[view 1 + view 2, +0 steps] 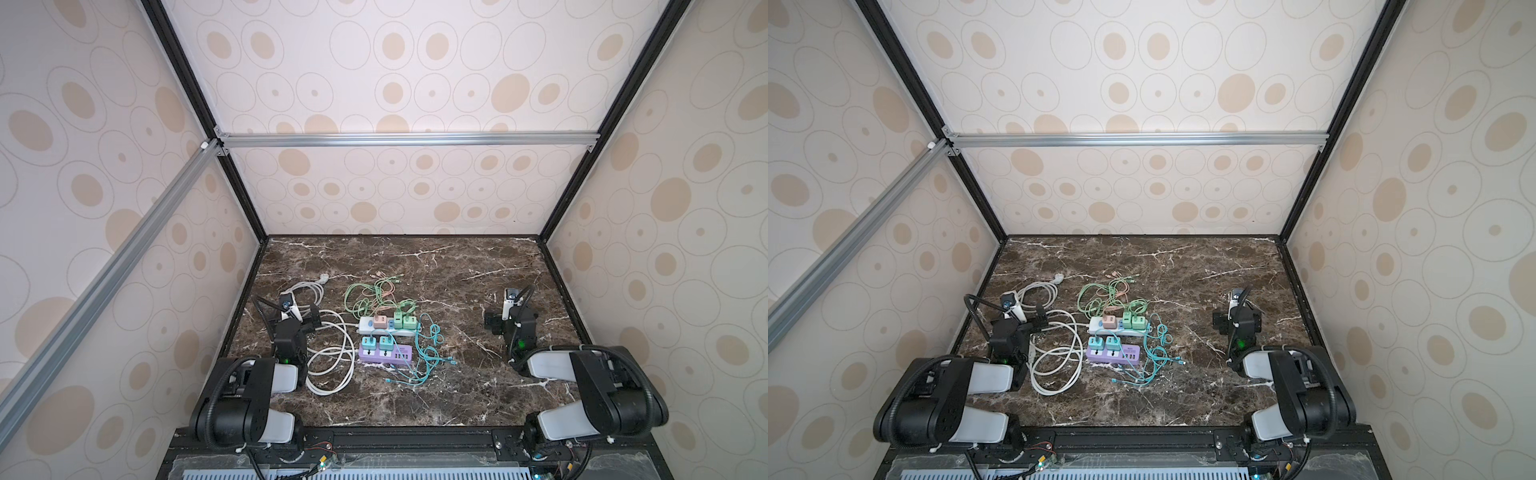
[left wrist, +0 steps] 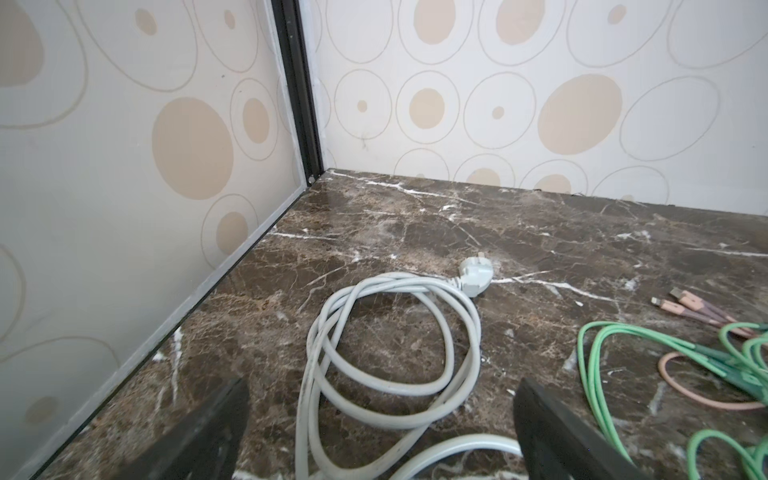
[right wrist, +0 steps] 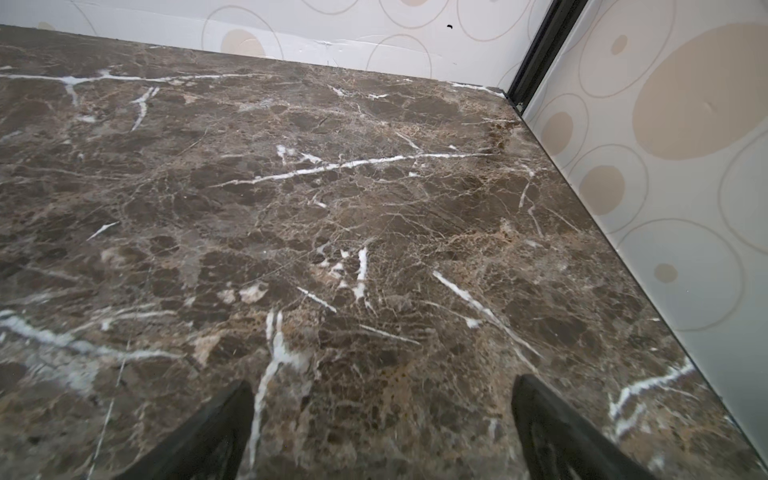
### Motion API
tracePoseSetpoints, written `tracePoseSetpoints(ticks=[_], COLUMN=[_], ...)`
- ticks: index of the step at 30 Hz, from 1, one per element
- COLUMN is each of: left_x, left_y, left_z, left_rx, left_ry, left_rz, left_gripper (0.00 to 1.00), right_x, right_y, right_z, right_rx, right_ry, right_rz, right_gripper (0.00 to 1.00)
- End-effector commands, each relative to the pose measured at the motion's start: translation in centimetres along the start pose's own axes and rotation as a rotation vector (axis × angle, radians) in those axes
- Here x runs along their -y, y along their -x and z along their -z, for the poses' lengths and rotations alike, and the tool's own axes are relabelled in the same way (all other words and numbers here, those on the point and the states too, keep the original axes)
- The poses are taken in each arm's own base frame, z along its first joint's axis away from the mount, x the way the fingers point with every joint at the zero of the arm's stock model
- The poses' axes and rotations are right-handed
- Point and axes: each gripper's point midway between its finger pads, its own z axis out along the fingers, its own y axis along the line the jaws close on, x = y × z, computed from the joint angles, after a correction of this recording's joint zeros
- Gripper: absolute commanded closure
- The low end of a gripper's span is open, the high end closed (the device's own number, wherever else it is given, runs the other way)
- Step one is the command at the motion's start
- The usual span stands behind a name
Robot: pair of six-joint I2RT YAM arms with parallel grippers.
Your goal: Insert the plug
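Left gripper (image 2: 380,399): released, fingers spread wide with nothing clamped. It hung low over the left side of the table, and loops of the white cord lay on the marble below the gap.
Right gripper (image 3: 384,384): also released and empty-handed, fingers wide apart over bare marble on the right side, well away from the strips.
White plug (image 2: 476,276): loose on the table at the far end of its cord, beyond the left gripper, near the back-left corner and seated in nothing.
White cord (image 2: 318,349): a jumble of loops running from the plug back toward the robot, along the left of the strips.
White power strip (image 1: 395,331): mid-table, lying crosswise.
Pink adapter (image 1: 379,321): seated in the white strip, left of the green pair.
Green adapters (image 1: 409,321): two of them, side by side at the right end of the white strip.
Purple power strip (image 1: 386,356): just beside the white one, on the robot's side and parallel to it.
Teal adapters (image 1: 368,343): two, seated side by side on the left half of the purple strip.
Green cables (image 1: 361,299): tangled behind the white strip, with pink cable (image 2: 681,301) ends mixed in.
Teal cables (image 1: 428,357): heaped at the right of both strips.
Marble table (image 3: 374,187): brown with white veins.
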Motion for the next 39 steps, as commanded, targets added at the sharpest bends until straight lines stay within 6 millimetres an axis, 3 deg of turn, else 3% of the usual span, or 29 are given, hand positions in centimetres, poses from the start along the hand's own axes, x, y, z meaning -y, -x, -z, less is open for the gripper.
tracePoseSetpoints(ticks=[1,6,39], left_x=[0.8,1.3,1.8], left_y=[2.4,1.7,1.6], left_z=[0.7,-0.5,-0.9], left_rx=[0.160,0.091,0.088], left_ry=[-0.065,-0.081,-0.100], left_rz=[-0.012,-0.029,-0.042], left_gripper=[0.01,0.01,0.01], right_x=[-0.6,-0.4,-0.1], right_y=[2.7,2.3,2.1], right_z=[-0.6,-1.5,-1.6], right_rx=[0.117,0.048,0.021], right_ry=[0.032,0.063,0.078], right_rz=[-0.009,-0.043,-0.058], right_gripper=[0.00,0.00,0.00])
